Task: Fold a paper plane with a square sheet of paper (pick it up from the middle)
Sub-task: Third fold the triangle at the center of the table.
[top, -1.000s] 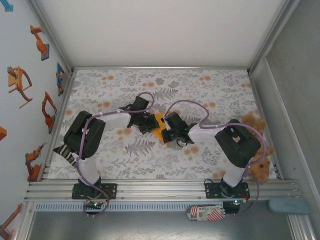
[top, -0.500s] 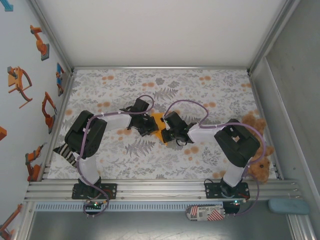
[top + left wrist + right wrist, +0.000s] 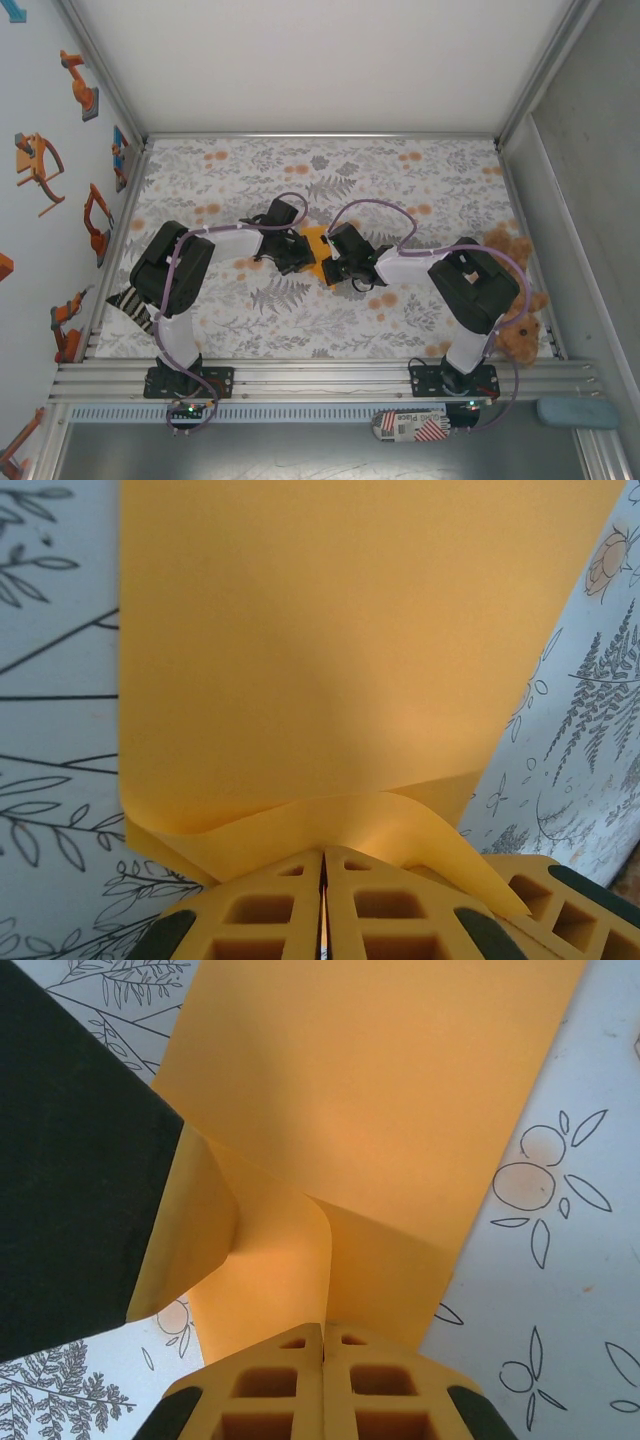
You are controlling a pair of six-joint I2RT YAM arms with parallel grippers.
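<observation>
Here, the seemingly light, floppy square sheet of paper (image 3: 320, 660) is pinched at opposite sides by the left gripper (image 3: 322, 880) and right gripper (image 3: 323, 1348).

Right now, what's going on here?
Both arms are on the square sheet of paper at the middle of the floral tablecloth. The left gripper and the right gripper are each shut on an edge of it, and the paper curls up at both pinches. No dart shape yet. A brown plush teddy sits at the cloth's right edge.
</observation>
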